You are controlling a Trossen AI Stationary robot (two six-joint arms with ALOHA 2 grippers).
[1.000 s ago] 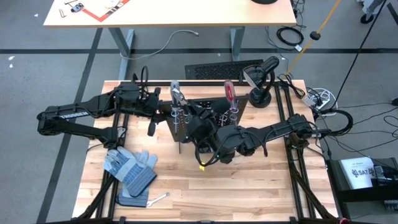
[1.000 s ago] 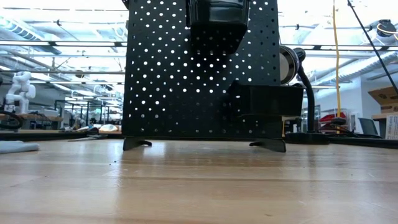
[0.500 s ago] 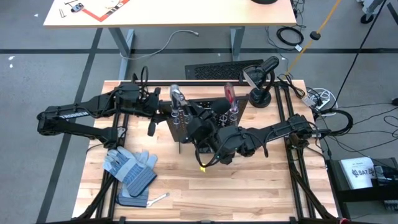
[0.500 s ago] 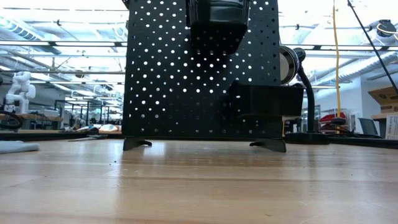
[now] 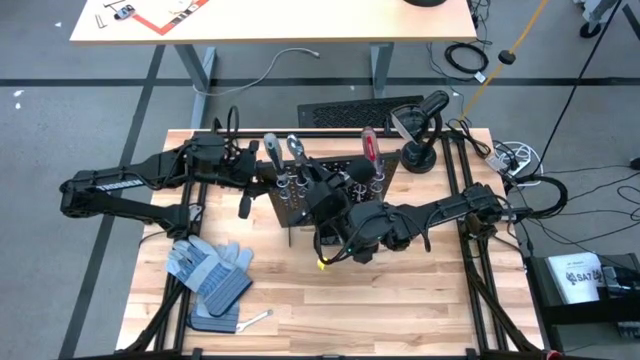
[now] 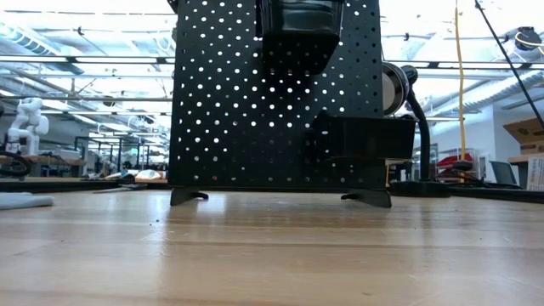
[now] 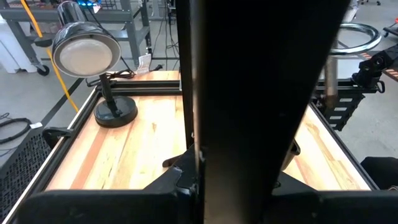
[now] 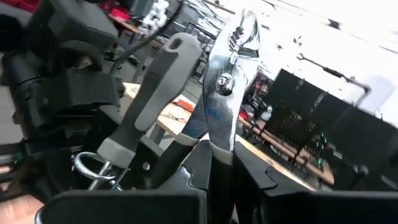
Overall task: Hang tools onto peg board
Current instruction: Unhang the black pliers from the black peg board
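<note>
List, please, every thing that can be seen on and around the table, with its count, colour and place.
peg board: one, black, upright at the table's middle
grey-handled screwdriver: one, standing in a silver ring on the board
red-handled screwdriver: one, at the board's right part
pliers: one, black and silver, beside the grey screwdriver
wrench: one, silver, near edge of table
work gloves: two, blue-grey, near-left of table
lamp: one, black, far-right corner
ribbed mat: one, black, behind the table
table: one, light wood
left pincer: closed on the board's left edge
right pincer: closed on the pliers
</note>
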